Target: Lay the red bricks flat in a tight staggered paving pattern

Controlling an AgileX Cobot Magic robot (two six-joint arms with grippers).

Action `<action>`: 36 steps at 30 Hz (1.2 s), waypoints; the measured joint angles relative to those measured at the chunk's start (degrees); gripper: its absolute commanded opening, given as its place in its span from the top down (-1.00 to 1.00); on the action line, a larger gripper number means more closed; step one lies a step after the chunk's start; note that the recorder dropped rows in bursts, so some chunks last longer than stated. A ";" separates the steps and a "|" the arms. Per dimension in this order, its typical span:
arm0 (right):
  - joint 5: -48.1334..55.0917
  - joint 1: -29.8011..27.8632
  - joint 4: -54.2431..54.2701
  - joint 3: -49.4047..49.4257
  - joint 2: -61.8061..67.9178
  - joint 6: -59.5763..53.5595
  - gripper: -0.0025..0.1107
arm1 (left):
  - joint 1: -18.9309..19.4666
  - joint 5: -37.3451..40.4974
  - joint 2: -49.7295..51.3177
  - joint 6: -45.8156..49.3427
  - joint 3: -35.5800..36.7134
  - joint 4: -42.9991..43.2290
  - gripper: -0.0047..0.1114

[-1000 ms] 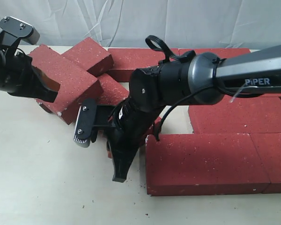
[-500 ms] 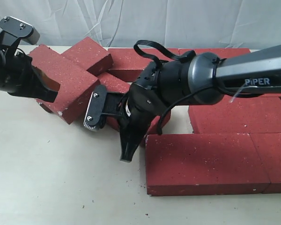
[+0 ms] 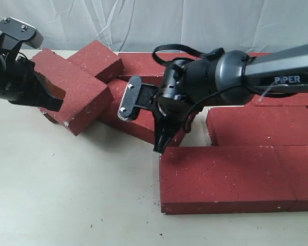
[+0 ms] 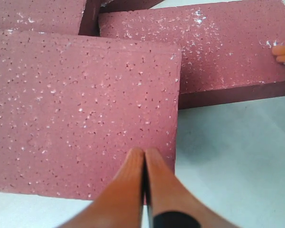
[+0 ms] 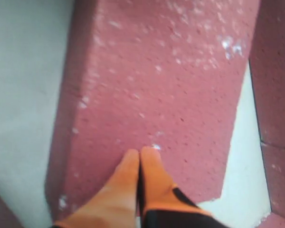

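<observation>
Red bricks lie on a pale table point(image 3: 66, 205), some paved flat and some loose.

The right gripper point(image 3: 161, 146) is pinched shut with nothing in it. Its orange fingertips point(image 5: 133, 159) point down at the near end of a skewed brick point(image 3: 124, 124) in the middle of the scene. Shut fingers probably serve here as a blunt pusher, since a brick looks too wide to pinch. This brick lies at an angle, one corner near the front row, beside a bare gap point(image 3: 197, 128) in the paving. It likely needs to be nudged square and slid in tight there.

The left gripper point(image 4: 143, 152) is also shut and empty. Its tips are at the edge of a tilted brick point(image 3: 74, 95) at the far left. That brick leans up on its neighbours rather than lying flat, so it probably has to be pushed down or clear.

Counting bricks, I see at least eight:
- Two in the front row point(image 3: 215, 177), tight end to end.
- One or two in the middle block point(image 3: 256, 125); I cannot tell which.
- Two in the back row point(image 3: 141, 64), partly hidden by the arm.
- One more loose brick point(image 3: 97, 59) behind the tilted one.
- The skewed brick and the tilted brick.

There are two grippers, both closed.
</observation>
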 measured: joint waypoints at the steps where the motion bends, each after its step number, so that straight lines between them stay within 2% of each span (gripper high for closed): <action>1: 0.00 -1.10 -0.07 0.00 0.00 0.42 0.97 | 0.00 0.00 0.00 0.00 0.00 0.00 0.92; 5: 0.48 -4.47 1.52 0.00 -0.48 2.58 0.97 | 0.00 0.00 0.00 0.00 0.00 0.00 0.92; 7: 0.59 -2.91 9.35 0.00 -3.81 -1.53 0.97 | 0.00 0.00 0.00 0.00 0.00 0.00 0.92; 8: 0.72 -1.04 17.32 0.00 -6.73 -7.42 0.97 | 0.00 -0.03 0.00 0.00 0.00 0.00 0.92; 11: 5.65 0.62 43.53 0.65 -9.03 -38.75 0.97 | 0.00 0.01 0.00 0.00 0.00 -0.25 0.92; 13: 7.65 0.01 50.48 0.91 -7.60 -49.05 0.97 | 0.00 0.14 0.00 0.00 0.00 -0.25 0.92; 15: 7.04 -0.99 54.71 1.00 -5.93 -53.36 0.97 | 0.00 0.23 0.00 0.00 0.00 -0.25 0.92; 24: 0.80 -5.13 56.92 -0.53 1.39 -56.46 0.97 | 0.00 0.23 0.00 0.00 0.00 -0.25 0.92; 36: -1.96 -11.42 57.03 -0.93 1.95 -55.00 0.97 | 0.00 0.23 0.00 0.00 0.00 -0.25 0.92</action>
